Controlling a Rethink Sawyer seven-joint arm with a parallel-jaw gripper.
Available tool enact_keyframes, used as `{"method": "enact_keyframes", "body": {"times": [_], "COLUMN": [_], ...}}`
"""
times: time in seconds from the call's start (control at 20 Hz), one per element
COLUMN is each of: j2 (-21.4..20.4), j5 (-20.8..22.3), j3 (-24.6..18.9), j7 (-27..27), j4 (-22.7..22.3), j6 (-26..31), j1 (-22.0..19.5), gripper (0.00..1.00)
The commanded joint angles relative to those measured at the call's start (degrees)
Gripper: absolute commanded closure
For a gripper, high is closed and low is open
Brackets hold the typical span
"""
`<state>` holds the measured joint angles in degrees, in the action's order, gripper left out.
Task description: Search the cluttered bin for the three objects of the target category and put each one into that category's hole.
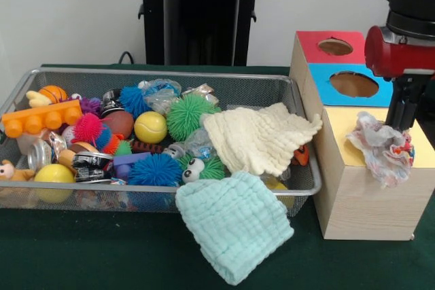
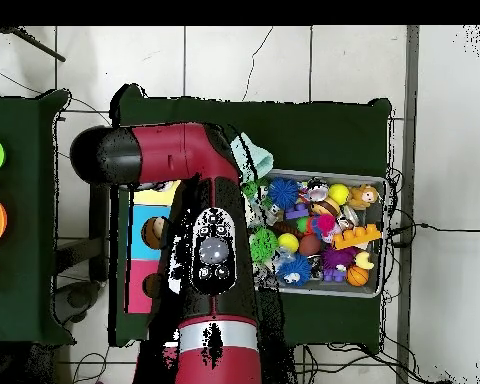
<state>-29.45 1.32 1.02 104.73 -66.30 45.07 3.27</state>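
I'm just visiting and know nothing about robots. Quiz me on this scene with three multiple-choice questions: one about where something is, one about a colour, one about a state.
1. Where does the mint cloth lie?
A. Draped over the bin's front rim
B. On the wooden box
C. Under the yellow ball

2. What colour is the box section between the red and the yellow one?
A. Green
B. Blue
C. Purple

3. What is on the yellow section?
A. Nothing
B. A crumpled patterned cloth
C. An orange block

Answers: 1 A, it hangs over the wire bin onto the table. 2 B, blue surrounds the middle hole. 3 B, the cloth sits there below the arm.
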Motion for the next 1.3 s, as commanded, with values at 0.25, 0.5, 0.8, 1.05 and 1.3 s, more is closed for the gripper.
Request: {"method": "enact_keyframes", "body": {"times": [0.25, 0.5, 0.8, 1.05, 1.3], "j2": [3.13, 2.87, 1.82, 1.01, -0.88], "j5": [3.05, 3.26, 3.50, 3.40, 3.33], "j3": [-5.14, -5.44, -5.95, -6.34, -7.41], "j7": [-0.77, -1.19, -1.60, -2.18, -3.01], "j4": [-4.23, -5.88, -8.94, -10.26, -13.16], "j6": [-5.95, -7.63, -9.83, -10.04, -10.94], "j1": [-1.45, -1.54, -1.72, -1.92, -2.80], "gripper": [1.00, 1.00, 1.00, 1.00, 1.00]}}
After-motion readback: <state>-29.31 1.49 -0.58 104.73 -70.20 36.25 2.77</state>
